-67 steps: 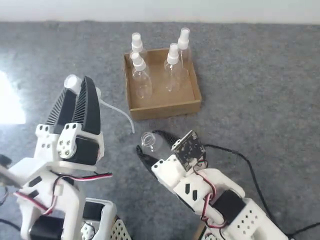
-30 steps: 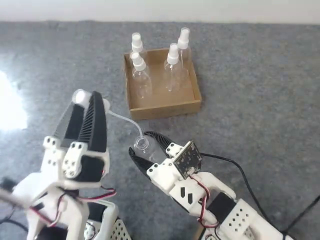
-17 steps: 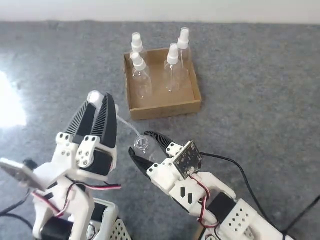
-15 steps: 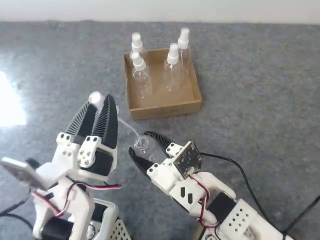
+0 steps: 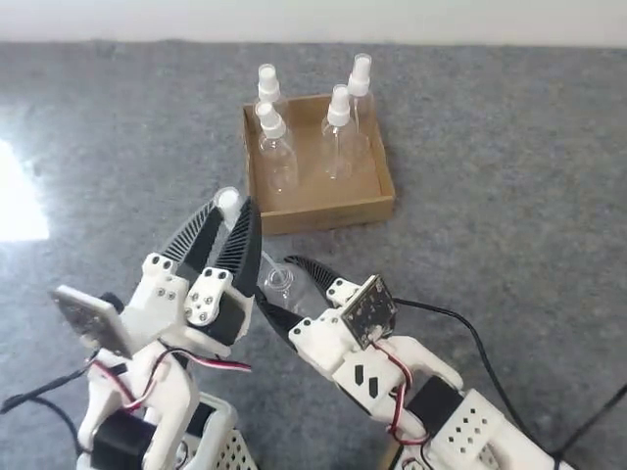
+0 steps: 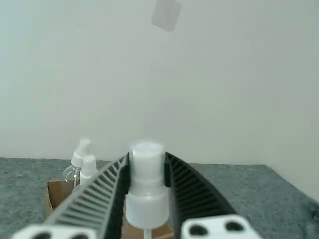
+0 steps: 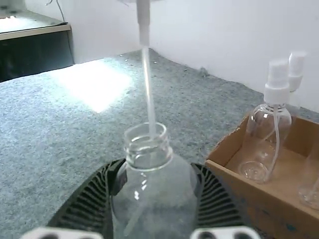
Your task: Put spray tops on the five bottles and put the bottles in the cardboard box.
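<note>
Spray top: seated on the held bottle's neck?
No, the bottle is uncapped; only the dip tube of the spray top reaches into its neck.

Little room is left between the two tools: the left gripper [image 5: 231, 217], closed round the spray top [image 6: 146, 184], is held right over the right gripper [image 5: 278, 284], whose fingers are clamped on the bottle [image 7: 152, 194]. The bottle's mouth is taken up by the dip tube [image 7: 147, 89]. Just ahead of both sets of fingertips, the way is barred by the nearest wall of the cardboard box [image 5: 323, 212]. Inside, the far part is crowded by four capped bottles [image 5: 277, 147], and bare floor is left along that nearest wall. Open table [image 5: 509, 176] is offered on each gripper's outer side.
</note>
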Robot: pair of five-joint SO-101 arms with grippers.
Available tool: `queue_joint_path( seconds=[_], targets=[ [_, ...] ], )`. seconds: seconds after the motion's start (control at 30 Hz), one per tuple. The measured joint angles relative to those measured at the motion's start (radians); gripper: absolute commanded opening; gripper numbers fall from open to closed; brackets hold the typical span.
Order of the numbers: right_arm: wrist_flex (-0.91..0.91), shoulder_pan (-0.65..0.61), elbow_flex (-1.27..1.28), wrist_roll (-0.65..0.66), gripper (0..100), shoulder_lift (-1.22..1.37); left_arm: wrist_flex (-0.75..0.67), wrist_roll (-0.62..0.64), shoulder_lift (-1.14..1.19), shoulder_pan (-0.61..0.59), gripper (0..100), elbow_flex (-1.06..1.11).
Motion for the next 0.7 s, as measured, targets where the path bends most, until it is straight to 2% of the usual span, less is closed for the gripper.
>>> queue_joint_path(
  seconds=[0.23,0.4,0.7],
  targets=[
    [0.0,0.064,0.0,0.0,3.4,0.0,0.0,-0.008,0.0,0.017,7,0.017],
    [0.0,0.066,0.0,0.0,3.4,0.0,0.0,-0.048,0.0,0.097,7,0.071],
    [0.0,0.066,0.0,0.104,3.3,0.0,-0.018,-0.101,0.002,0.137,14,0.107]
  ],
)
